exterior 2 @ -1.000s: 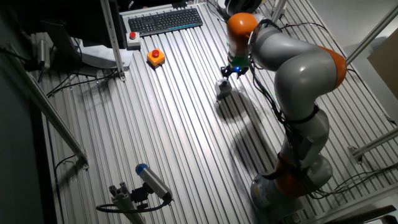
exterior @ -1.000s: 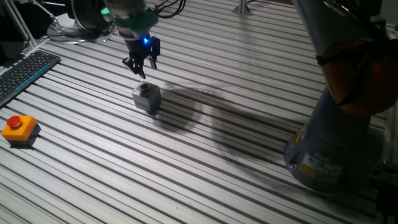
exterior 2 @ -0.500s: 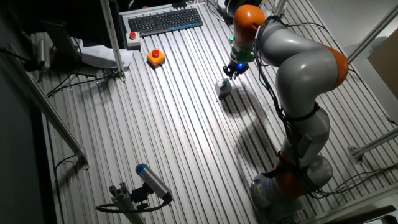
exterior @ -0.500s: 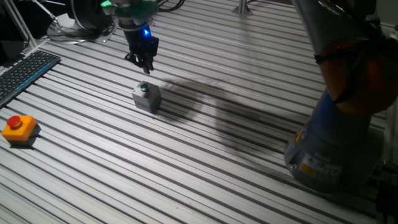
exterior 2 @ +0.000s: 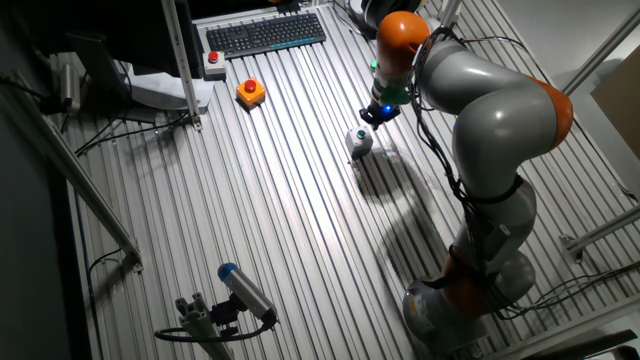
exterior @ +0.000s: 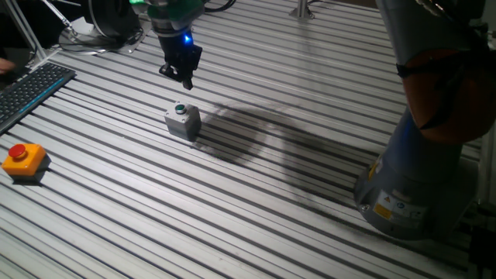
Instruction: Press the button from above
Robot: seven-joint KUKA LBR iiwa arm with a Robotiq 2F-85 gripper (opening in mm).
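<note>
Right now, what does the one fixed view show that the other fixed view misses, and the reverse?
Only the one fixed view shows the green cap on the grey button box up close, with the gripper clear above it. Only the other fixed view shows the whole arm and a blue-tipped tool near the table edge. Both show the keyboard and the orange button box.

An orange box with a red knob (exterior: 23, 159) sits near a black keyboard (exterior 2: 265, 33).
</note>
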